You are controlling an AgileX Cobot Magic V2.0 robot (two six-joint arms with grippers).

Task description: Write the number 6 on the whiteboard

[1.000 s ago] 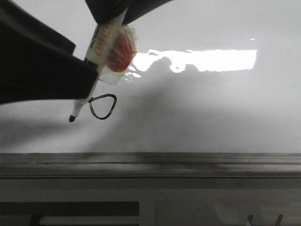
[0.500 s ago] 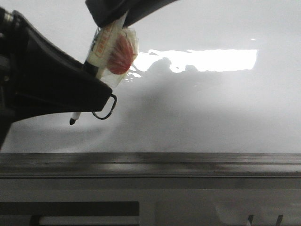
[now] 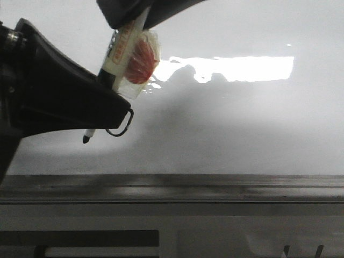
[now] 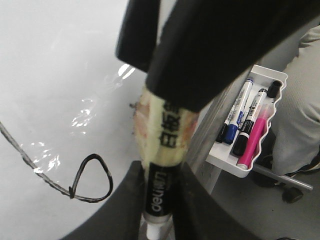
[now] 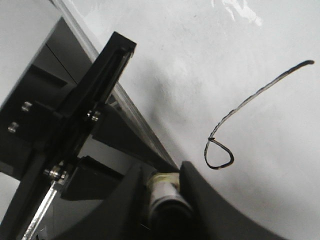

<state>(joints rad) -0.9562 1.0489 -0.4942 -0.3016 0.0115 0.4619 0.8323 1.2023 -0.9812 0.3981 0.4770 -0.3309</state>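
Black ink on the whiteboard (image 3: 242, 118): in my front view I see only the loop of the number 6 (image 3: 124, 124), low on the board left of centre, above the rail (image 3: 215, 185). A marker (image 3: 115, 59) slants tip down-left, just beside it.

On my left wrist view the left gripper (image 4: 159, 210) is clenched on that marker (image 4: 161, 185); the 6 (image 4: 90, 177) lies beside it.

On my right wrist view the right gripper (image 5: 164, 192) grasps a marker barrel (image 5: 162, 187). The 6 (image 5: 220, 155) has a long slanted stem running up from its closed loop.
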